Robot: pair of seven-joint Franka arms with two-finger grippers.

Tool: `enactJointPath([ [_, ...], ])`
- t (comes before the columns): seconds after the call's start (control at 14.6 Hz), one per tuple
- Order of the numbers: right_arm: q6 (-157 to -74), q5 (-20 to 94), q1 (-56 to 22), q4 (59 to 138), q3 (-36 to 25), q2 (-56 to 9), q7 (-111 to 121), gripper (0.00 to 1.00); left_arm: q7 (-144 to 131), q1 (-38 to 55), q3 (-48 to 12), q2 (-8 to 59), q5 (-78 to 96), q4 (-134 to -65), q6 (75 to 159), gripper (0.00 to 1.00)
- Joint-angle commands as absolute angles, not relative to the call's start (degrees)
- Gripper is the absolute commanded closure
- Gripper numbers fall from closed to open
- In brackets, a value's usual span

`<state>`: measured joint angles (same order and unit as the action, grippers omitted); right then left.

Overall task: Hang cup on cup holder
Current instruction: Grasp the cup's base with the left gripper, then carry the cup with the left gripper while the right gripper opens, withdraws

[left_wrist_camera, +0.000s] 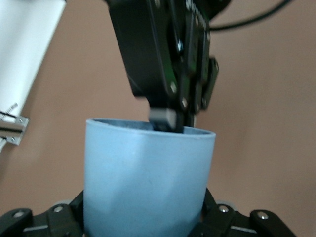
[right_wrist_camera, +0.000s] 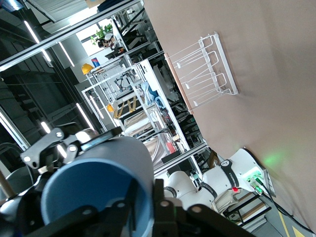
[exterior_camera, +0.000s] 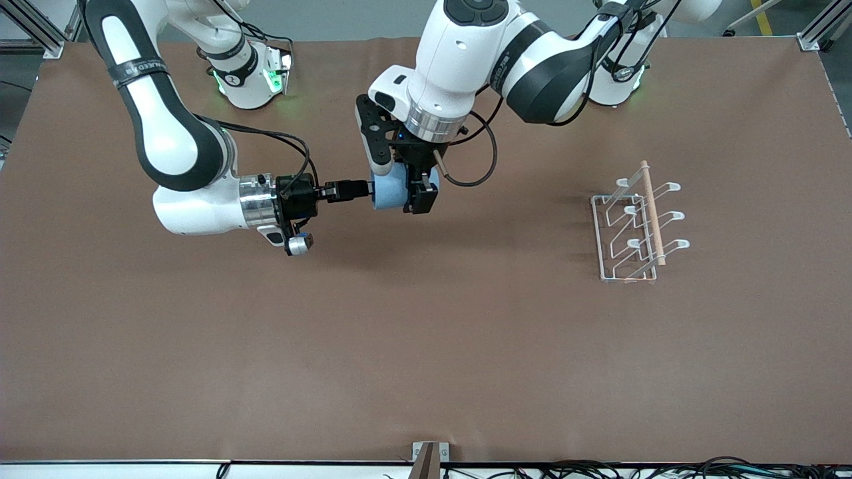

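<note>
Above the table, cup [exterior_camera: 391, 187] gripped by left gripper [exterior_camera: 417, 189], right gripper [exterior_camera: 363, 189] pinching its rim.

Brown matte table cover [exterior_camera: 426, 346] fills front view, soft shadows near centre. Grey floor strip at 12 o'clock; aluminium frame posts [exterior_camera: 822, 30] at 1 and 11 o'clock corners. White edge with black cables [exterior_camera: 665, 471] along 6 o'clock. Right wrist view: workshop with white shelving racks [right_wrist_camera: 133, 103] at 10 o'clock, ceiling strip lights [right_wrist_camera: 34, 34], dark ceiling.

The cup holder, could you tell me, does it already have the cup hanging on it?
No, the cup holder stands bare while the cup is held between both grippers above the table.
</note>
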<state>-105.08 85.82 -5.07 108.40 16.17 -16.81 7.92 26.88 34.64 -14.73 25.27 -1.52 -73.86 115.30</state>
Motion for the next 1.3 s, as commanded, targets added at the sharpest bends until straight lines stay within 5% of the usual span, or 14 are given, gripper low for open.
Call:
enactJointPath([
  [0.0,-104.68,87.45,-4.4,109.16,16.0,-15.56,7.65,0.0,27.42,34.54,-14.41,23.3,-2.64,-73.57,108.48,0.39],
  [0.34,-105.11,82.38,-0.8,106.62,15.38,-15.47,6.06,0.0,27.42,30.07,-14.5,21.36,-9.38,-73.65,93.9,0.39],
  [0.75,-105.64,47.42,6.14,100.2,15.29,-15.56,2.64,0.0,31.11,25.14,-14.5,21.53,-27.65,-75.23,77.71,0.39],
  [1.23,-111.71,16.04,12.92,97.57,15.38,-15.47,2.64,0.0,34.89,22.15,-14.5,22.15,-45.34,-87.08,75.59,0.38],
])
